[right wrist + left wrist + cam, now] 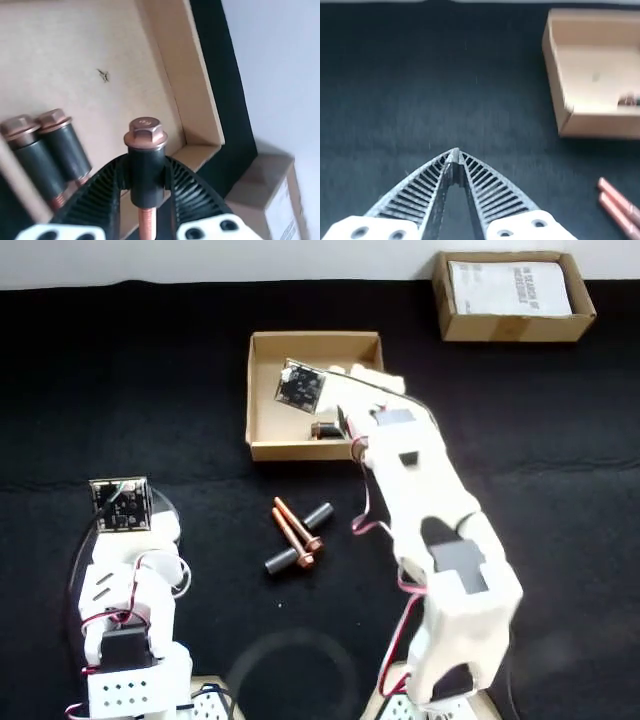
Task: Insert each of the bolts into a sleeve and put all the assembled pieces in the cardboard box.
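My right jaws grip a sleeved bolt [145,167] over the cardboard box [200,95], at its right side, probably beside two finished pieces [70,150]. I'd lower, then release gently. Left jaws closed, empty.

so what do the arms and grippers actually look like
The left arm and right arm are white plastic shells with black motor blocks and loose red cables. Each wrist carries a small dark camera board. The left gripper and right gripper have dark, ribbed, tapering fingers on white bases.
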Controlling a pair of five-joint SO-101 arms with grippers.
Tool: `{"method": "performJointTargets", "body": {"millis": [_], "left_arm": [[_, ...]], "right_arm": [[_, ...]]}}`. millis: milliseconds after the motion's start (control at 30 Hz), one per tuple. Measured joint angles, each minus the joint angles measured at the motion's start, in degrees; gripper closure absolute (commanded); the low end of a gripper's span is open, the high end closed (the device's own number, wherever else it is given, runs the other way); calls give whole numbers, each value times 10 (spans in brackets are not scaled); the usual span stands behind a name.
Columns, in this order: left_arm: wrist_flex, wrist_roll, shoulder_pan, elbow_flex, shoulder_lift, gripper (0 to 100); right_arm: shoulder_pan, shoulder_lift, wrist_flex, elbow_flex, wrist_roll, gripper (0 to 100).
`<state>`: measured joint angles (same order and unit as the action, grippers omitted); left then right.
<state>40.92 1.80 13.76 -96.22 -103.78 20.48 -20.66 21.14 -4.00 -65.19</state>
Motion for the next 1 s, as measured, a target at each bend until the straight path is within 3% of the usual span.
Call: {"method": "performJointTargets", "body": {"millis": [100, 200, 300, 533, 800, 1000], "left_arm": [[70, -4, 0, 0, 0, 991], [89, -4, 0, 0, 0, 991], [92, -4, 0, 0, 0, 991], [92, -4, 0, -1, 0, 991], [92, -4, 0, -1, 0, 991], [92, -4, 0, -1, 0, 991]], "right_arm": [[1, -47, 4, 38, -4, 962], [4, -58, 52, 54, -1, 868], [15, -59, 100, 60, 62, 818], [25, -58, 222, 146, 187, 818], [43, 13, 492, 268, 381, 818], [84, 67, 731, 293, 413, 818]]}}
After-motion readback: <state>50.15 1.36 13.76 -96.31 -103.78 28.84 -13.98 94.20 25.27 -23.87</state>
